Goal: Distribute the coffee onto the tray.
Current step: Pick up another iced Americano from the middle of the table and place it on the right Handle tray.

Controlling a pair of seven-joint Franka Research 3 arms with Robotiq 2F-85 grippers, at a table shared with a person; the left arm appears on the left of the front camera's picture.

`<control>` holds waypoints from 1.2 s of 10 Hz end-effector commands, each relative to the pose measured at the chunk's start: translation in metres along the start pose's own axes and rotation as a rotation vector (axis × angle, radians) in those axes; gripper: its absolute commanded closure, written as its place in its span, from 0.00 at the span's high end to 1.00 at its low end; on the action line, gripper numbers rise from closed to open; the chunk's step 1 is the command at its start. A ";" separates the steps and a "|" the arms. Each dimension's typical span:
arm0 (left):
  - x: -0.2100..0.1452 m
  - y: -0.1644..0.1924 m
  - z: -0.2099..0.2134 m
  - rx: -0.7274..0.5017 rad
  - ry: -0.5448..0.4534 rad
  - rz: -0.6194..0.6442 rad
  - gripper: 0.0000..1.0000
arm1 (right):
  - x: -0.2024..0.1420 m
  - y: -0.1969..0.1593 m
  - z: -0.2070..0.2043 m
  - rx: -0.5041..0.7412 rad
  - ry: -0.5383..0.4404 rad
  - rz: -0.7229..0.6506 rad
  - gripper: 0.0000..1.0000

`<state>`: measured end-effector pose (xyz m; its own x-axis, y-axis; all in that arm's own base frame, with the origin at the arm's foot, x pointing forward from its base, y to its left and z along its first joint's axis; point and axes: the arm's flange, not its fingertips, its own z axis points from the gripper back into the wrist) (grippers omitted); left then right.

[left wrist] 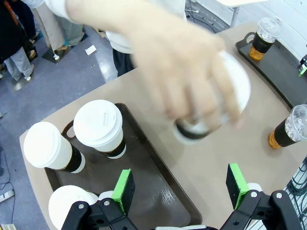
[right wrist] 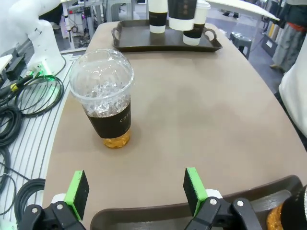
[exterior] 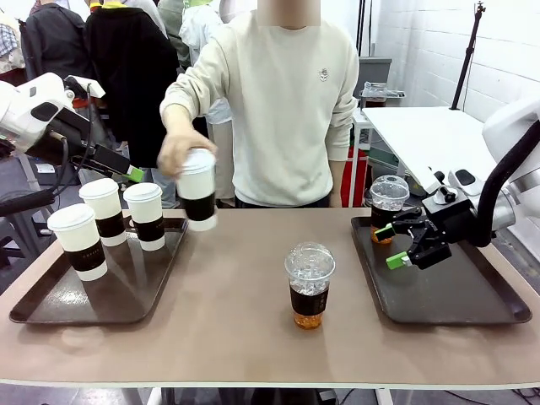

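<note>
Green-padded left fingers (left wrist: pixel 124 190) spread wide with nothing between them, hanging in the air above the left tray (exterior: pixel 51 314). Its wrist view looks down on that dark brown tray: three lidded paper cups (exterior: pixel 105 211) with dark sleeves stand upright on it, clustered toward its left and far part, the right part bare. Just past the tray's right edge a person's hand (exterior: pixel 179 152) grips a fourth paper cup (exterior: pixel 197 192) from the lid end. It's blurred in the wrist view and tilted a bit, and I can't tell if its base touches the surface (exterior: pixel 236 337). On the other side the right fingers (right wrist: pixel 194 186) are also wide apart and empty, low over the inner edge of the right tray (exterior: pixel 460 295), pointing across the surface toward the left tray. Ahead of them and off to one side, well apart from the pads, one iced coffee cup (exterior: pixel 310 285) stands upright on the bare surface, roughly midway between the two trays. It has a clear dome lid, ice, a dark band and amber liquid at the bottom. The second iced coffee cup (exterior: pixel 388 205) stands upright at the far left corner of the right tray, just beside the right arm's wrist.
</note>
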<state>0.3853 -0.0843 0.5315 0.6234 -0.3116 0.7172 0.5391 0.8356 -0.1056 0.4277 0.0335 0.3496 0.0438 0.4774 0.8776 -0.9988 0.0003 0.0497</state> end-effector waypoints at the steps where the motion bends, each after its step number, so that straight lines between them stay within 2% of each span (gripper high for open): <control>1: -0.001 0.002 -0.001 -0.008 -0.004 0.009 1.00 | -0.001 0.002 -0.005 -0.001 0.000 0.008 1.00; 5: -0.001 0.002 -0.001 -0.008 -0.004 0.009 1.00 | -0.004 0.004 -0.031 0.025 -0.042 0.030 1.00; 7: -0.001 0.002 -0.001 -0.008 -0.004 0.009 1.00 | -0.011 0.006 -0.048 0.014 -0.086 0.029 1.00; 9: -0.001 0.002 -0.001 -0.008 -0.004 0.009 1.00 | -0.018 0.012 -0.060 -0.025 -0.180 0.044 1.00; 12: -0.001 0.002 -0.001 -0.008 -0.004 0.009 1.00 | -0.030 0.017 -0.076 0.025 -0.207 0.031 1.00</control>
<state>0.3853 -0.0844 0.5315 0.6233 -0.3116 0.7172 0.5392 0.8356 -0.1055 0.4102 0.0813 0.2956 0.0266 0.3108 0.9501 -0.9992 -0.0196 0.0344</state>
